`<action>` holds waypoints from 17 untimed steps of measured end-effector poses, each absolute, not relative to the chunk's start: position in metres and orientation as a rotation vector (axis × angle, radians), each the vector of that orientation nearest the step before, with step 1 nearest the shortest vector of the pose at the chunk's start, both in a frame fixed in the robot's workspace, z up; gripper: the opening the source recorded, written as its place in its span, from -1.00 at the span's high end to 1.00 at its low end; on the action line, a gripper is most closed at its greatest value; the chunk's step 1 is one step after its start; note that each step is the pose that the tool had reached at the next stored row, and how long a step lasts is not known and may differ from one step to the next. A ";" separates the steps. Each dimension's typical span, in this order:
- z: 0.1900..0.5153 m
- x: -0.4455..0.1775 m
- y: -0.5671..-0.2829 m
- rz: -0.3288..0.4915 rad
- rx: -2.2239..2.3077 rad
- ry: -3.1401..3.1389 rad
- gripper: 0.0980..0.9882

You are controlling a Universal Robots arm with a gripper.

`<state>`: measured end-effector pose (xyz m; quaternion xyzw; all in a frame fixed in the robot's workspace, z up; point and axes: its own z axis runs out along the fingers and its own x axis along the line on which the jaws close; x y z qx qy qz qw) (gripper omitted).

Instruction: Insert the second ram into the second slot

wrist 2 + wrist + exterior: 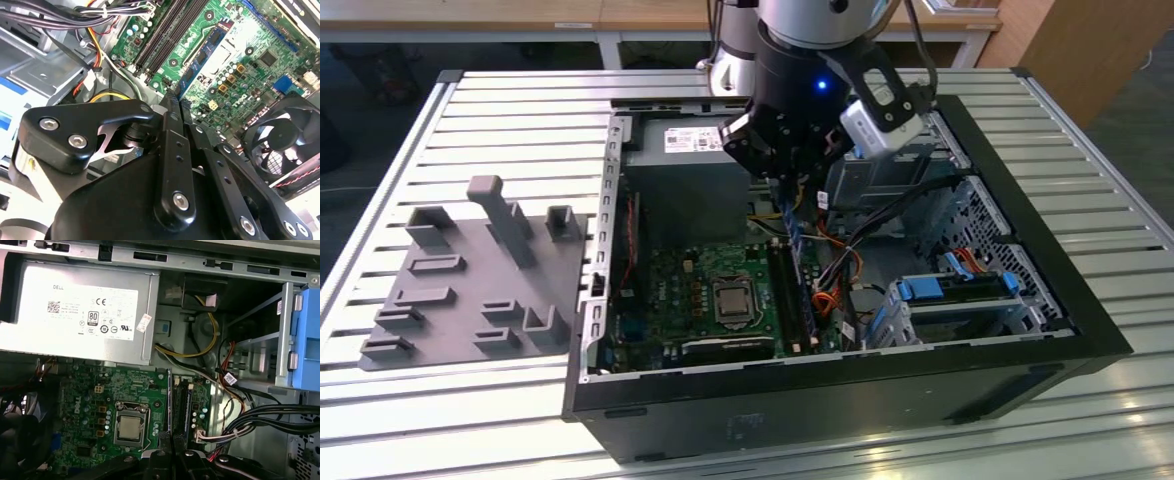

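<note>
The black two-finger pincer (172,98) is clenched on the second ram (205,50), a thin, long blue circuit-board stick with dark chips, gripped at one end. The rest of the stick reaches out toward the green motherboard (680,290). In the exterior view the stick (791,222) hangs edge-down below the pincer (785,180), inside the open black computer case (854,385) and clear of the board. The long black memory slots (798,300) lie just under it, nearer the camera.

In the first wrist view the stick (170,405) appears edge-on, seemingly between the silver processor socket (131,427) and the slots (184,407). I cannot tell which slot it lines up with. Further out, the grey power-supply box (75,310) fills the case's far left corner. The chunky bright-blue drive-bay clips (921,290) sit at the exterior view's right.

This looks like the alignment step, with the stick carried but not seated. As I judge it, seating calls for the stick's edge parallel over the second slot, then a straight, even press down.
</note>
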<state>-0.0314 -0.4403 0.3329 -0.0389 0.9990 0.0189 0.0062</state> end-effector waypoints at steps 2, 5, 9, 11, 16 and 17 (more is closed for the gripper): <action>0.332 -0.031 -0.440 0.059 -0.115 3.126 0.92; 0.332 -0.031 -0.440 0.059 -0.113 3.126 0.92; 0.331 -0.031 -0.440 0.059 -0.113 3.126 0.92; 0.330 -0.031 -0.440 0.059 -0.113 3.126 0.92; 0.330 -0.031 -0.440 0.059 -0.113 3.126 0.92; 0.329 -0.031 -0.440 0.059 -0.113 3.126 0.92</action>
